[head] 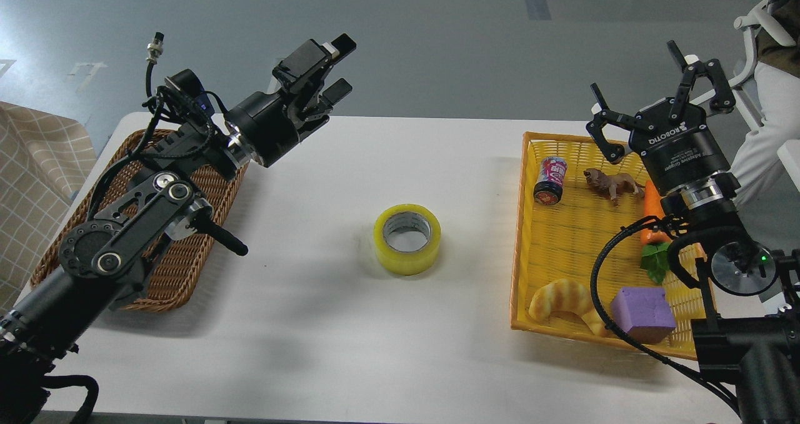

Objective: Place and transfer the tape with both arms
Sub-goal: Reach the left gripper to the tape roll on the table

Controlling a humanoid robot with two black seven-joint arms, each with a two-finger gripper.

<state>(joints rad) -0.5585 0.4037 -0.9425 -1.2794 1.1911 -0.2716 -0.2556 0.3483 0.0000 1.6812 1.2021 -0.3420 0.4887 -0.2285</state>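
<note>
The tape [407, 239], a yellow roll with a grey-white core, lies flat in the middle of the white table [350, 336]. My left gripper [330, 67] is raised above the table's far left part, up and to the left of the tape. It is turned side-on, with its fingers apart and empty. My right gripper [659, 89] is open and empty above the far end of the yellow basket [520, 242], well to the right of the tape.
A brown wicker basket [181, 274] sits at the left under my left arm. The yellow basket holds a can [550, 180], a toy lion [611, 183], a carrot [651, 214], a croissant [562, 299] and a purple block [644, 311]. A seated person [772, 99] is at the far right.
</note>
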